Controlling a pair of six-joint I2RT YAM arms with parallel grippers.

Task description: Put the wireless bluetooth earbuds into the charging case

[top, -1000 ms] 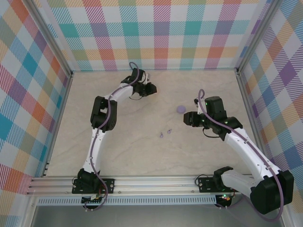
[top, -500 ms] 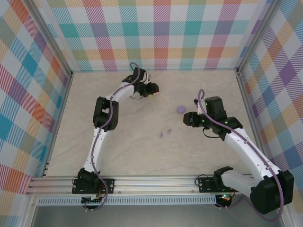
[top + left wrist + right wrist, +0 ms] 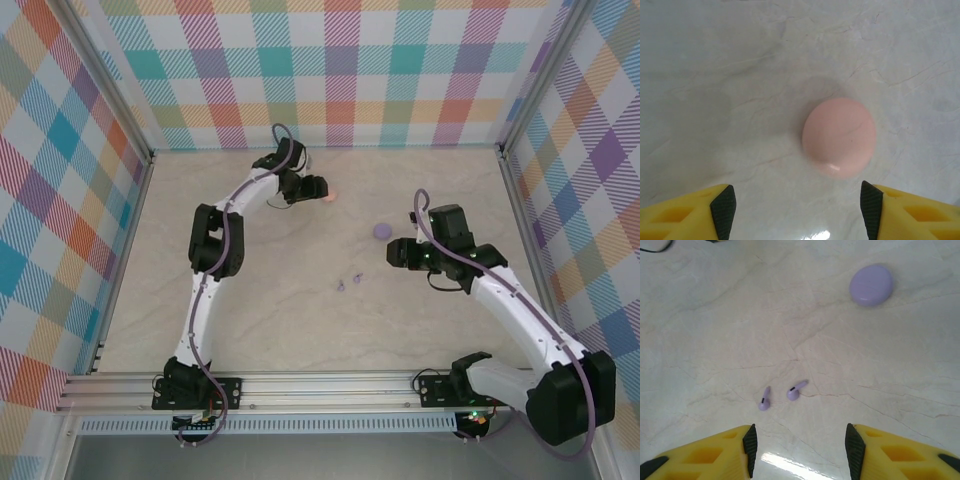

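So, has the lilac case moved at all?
No. The lilac case keeps its spot, up and right of the two earbuds.

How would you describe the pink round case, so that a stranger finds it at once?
Look at the far part of the marble table, just ahead of the left claw. A pale pink disc lies there; the other disc is lilac, nearer the right claw.

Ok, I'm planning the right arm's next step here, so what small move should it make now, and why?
Probably ease the right gripper forward and down over the lilac earbud almost centred ahead of it. Its jaws stand open and empty, that bud and its twin lie loose on the table, and the lilac case sits farther off, looking closed.
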